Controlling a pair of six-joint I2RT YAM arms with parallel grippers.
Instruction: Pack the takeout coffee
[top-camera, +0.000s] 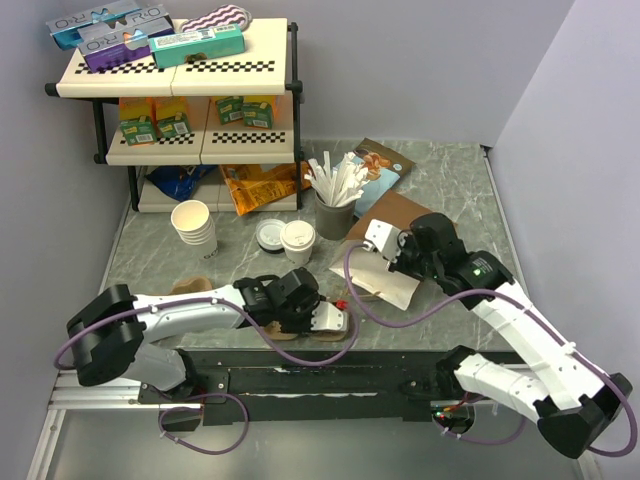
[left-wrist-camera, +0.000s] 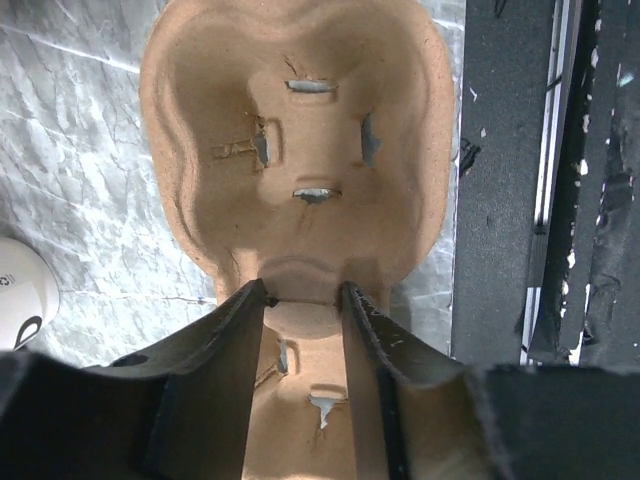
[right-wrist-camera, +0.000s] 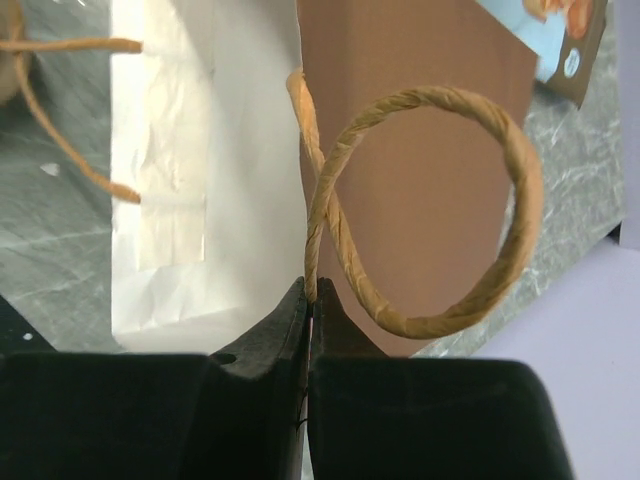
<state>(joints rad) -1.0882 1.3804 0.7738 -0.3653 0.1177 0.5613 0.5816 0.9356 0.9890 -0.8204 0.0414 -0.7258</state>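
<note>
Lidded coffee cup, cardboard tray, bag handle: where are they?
Lidded coffee cup (top-camera: 298, 236): top view, its lid.
Cardboard tray (left-wrist-camera: 300, 130): left wrist view, a cup well.
Bag handle (right-wrist-camera: 425, 97): right wrist view, loop's top.

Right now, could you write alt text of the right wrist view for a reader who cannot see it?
The right gripper, jaws shut, pinches a twisted paper cord handle that loops to the right. Behind it lie a white paper bag and brown paper on a grey marble table.
</note>
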